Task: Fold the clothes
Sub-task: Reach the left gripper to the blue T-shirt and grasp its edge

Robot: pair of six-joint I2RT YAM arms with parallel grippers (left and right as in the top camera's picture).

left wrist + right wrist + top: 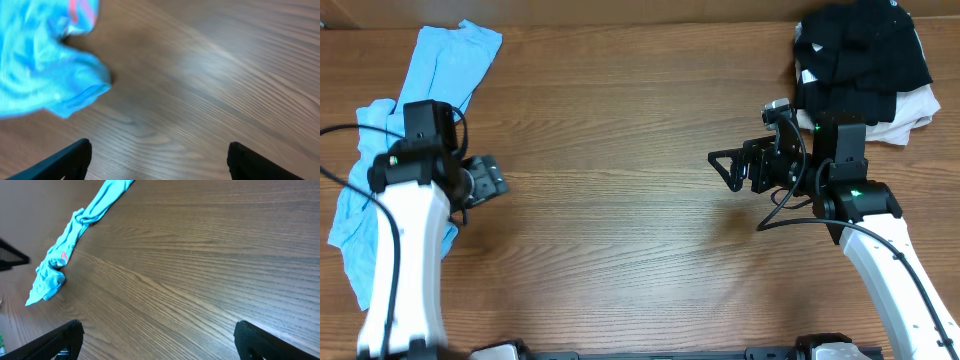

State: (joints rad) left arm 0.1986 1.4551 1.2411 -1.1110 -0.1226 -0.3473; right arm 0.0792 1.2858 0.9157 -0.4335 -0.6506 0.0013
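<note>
The light blue T-shirt (450, 60) lies crumpled in a long, rumpled strip rather than spread flat. By the look of it no fold has been made, and the cloth would first need opening out. The left arm reaches across the T-shirt's middle. The left hand (485, 180) hangs just beside the T-shirt's inner edge, over wood. In the left wrist view its fingers stand wide apart with nothing between them. A bunched corner of the T-shirt, showing a scrap of red print, sits ahead of them and off to one side, near but untouched. That placing reads as a hand lining up to take a hem or corner. The right hand (725, 165) is well apart from the T-shirt, out past the middle of the table and pointed toward it, with its fingers likewise spread and empty. It seems parked until cloth comes within reach. Farthest from the T-shirt, a heap of black garments (860, 55) rests on a white folded cloth (912, 112), apparently set aside from the working area. The table (620, 270) is smooth brown wood-grain, with room beside the T-shirt to lay it flat. Of the room, nothing shows beyond the tabletop.
</note>
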